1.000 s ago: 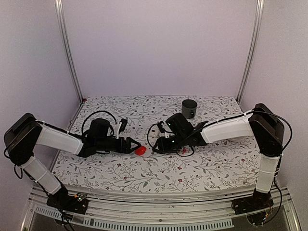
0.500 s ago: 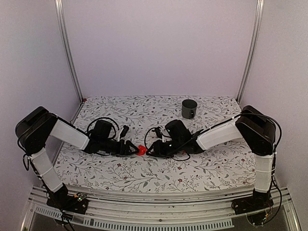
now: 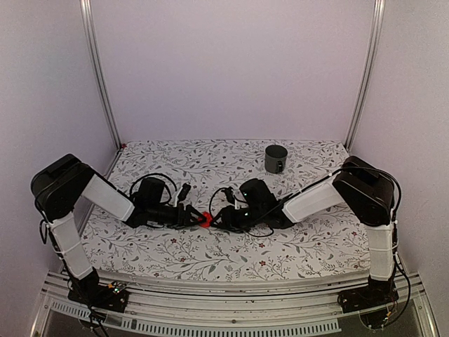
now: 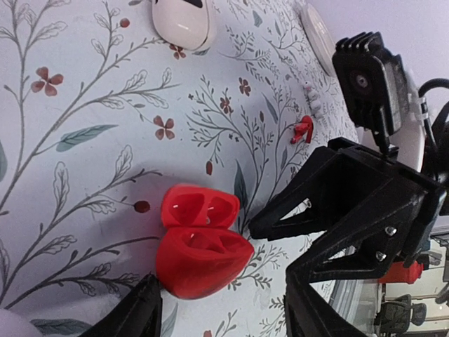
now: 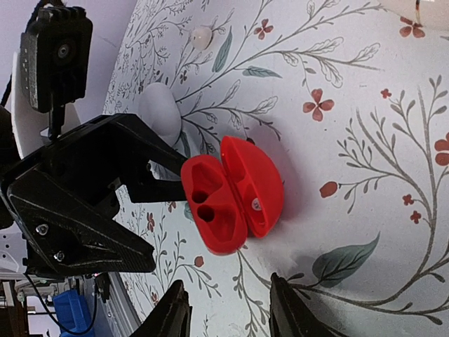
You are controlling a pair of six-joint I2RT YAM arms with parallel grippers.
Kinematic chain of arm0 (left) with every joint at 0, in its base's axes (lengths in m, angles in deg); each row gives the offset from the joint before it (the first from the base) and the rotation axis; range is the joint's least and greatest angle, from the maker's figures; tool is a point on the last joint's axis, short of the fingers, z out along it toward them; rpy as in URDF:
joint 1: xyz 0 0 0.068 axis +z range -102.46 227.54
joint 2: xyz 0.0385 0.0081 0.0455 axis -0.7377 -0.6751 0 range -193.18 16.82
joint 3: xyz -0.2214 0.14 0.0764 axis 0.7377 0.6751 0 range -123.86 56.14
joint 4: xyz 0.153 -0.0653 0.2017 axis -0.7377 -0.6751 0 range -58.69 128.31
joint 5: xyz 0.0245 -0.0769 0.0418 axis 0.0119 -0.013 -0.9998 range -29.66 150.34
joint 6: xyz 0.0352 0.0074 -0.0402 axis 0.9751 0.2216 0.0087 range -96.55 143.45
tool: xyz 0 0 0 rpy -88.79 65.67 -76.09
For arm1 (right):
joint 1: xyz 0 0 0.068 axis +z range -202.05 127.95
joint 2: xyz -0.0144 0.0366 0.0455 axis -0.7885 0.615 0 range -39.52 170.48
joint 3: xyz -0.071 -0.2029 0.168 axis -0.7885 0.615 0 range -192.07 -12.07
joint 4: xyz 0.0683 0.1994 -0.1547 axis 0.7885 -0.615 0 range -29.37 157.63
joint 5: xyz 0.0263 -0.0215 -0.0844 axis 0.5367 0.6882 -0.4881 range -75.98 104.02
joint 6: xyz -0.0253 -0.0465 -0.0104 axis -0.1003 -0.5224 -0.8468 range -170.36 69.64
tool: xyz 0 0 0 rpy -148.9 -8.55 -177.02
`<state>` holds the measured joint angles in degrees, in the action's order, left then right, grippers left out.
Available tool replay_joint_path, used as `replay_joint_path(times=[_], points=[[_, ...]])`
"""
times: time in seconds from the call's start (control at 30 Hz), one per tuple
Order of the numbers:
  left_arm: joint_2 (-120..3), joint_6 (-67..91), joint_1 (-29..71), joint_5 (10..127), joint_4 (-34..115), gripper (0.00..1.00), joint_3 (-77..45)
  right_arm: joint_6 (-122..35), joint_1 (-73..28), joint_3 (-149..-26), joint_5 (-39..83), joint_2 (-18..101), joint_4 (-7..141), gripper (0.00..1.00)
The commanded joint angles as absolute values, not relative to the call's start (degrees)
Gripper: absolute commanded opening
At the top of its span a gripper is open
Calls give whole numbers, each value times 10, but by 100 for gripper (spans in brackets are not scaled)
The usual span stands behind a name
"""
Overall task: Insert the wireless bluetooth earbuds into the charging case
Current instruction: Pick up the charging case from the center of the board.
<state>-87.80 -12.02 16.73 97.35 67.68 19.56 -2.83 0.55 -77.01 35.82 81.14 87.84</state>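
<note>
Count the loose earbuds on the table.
2. A red earbud lies beyond the open red case; a small white earbud lies just past it. Others may be hidden under the arms.

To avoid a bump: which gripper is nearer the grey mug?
Right. The right gripper sits left of the grey mug, toward the bases; the left gripper is farther left, past the red case.

The left arm (image 3: 105, 199) and right arm (image 3: 312, 199) stretch low toward the middle, forearms nearly level. The left gripper (image 3: 192, 216) and right gripper (image 3: 220, 217) face each other closely, each with its 2 fingers spread apart.
</note>
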Motion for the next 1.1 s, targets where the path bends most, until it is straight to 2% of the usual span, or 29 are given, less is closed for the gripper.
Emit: replay_joint_path(times=[0.0,0.43,0.77,1.07], points=[[-891,-152,155,990,734,59,196,-17,8,-773,358,828,904,40],[-919,-210,129,990,801,48,204,-8,0,-753,331,815,908,41],[-908,-166,129,991,761,45,204,-34,-20,-736,329,786,880,47],[-927,-165,128,997,761,39,196,-54,-19,-732,358,785,876,45]])
